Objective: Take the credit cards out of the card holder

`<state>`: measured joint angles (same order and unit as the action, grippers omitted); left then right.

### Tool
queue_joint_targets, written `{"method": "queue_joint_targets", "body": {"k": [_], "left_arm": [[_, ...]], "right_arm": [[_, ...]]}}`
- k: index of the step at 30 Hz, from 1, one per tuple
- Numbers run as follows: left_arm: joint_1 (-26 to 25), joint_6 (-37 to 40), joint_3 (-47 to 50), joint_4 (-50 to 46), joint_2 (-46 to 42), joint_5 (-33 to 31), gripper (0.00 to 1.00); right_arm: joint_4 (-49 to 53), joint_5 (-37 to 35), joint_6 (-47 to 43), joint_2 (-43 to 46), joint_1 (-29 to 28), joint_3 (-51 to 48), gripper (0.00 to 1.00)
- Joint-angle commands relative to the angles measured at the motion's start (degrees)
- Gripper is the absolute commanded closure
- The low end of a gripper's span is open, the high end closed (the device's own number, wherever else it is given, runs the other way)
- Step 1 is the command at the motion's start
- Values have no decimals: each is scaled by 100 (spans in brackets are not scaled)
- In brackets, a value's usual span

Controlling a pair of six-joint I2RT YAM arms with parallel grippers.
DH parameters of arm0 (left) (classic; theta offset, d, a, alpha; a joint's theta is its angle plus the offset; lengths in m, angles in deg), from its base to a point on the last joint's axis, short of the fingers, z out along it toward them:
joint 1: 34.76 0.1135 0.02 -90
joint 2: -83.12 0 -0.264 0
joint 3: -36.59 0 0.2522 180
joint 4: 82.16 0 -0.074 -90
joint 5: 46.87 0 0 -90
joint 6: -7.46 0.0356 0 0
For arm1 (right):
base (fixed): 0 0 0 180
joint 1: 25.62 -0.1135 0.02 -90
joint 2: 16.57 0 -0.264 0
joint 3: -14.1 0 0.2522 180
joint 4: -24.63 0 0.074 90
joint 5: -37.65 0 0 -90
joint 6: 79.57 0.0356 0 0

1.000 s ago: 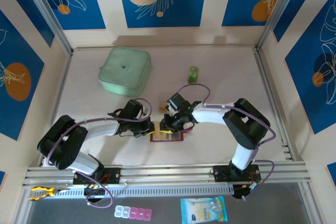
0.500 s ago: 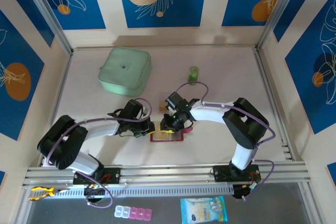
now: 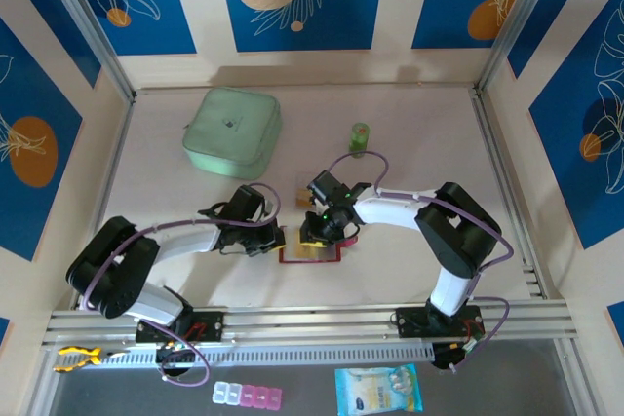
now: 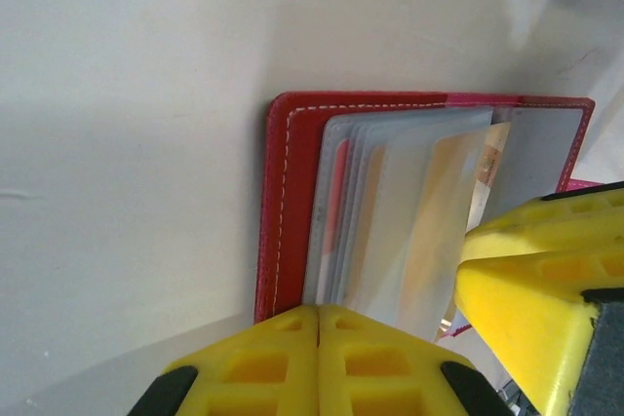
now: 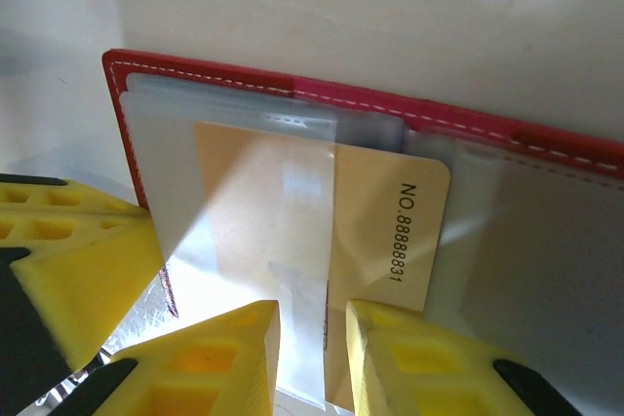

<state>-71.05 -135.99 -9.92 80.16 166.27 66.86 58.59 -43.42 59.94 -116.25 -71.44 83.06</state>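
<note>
The card holder (image 3: 312, 254) lies open on the pale tabletop (image 3: 429, 143), near its front edge, with both claws crowding it; the left claw (image 4: 318, 313) is closed, fingers flush together at the red border (nothing shows between them); the right claw (image 5: 307, 323) stands narrowly parted over a clear pocket's edge, where a tan credit card (image 5: 390, 231) juts partly out. Bare room spreads to either side; a pale-green pouch (image 3: 232, 132) and a small green cylinder (image 3: 360, 137) sit well behind; blue-and-cream panels wall the tabletop in.
</note>
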Motion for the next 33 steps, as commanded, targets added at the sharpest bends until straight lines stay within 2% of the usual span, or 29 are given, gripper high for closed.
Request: {"method": "queue_joint_targets", "body": {"k": [1,14,21,27,33], "left_arm": [[-53,134,-239,-226,-150,13,94],[-415,162,-653,-151,285,151,96],[-487,122,-596,-120,491,73,98],[-493,414,-697,-640,498,-252,98],[-484,379,-610,-606,604,-228,99]], "right_arm": [[232,-169,-95,180,-40,-24,73],[133,-254,5,640,116,-355,72],[28,-49,-2,555,197,-462,72],[-134,53,16,420,219,-539,72],[-449,310,73,298,286,-671,72]]}}
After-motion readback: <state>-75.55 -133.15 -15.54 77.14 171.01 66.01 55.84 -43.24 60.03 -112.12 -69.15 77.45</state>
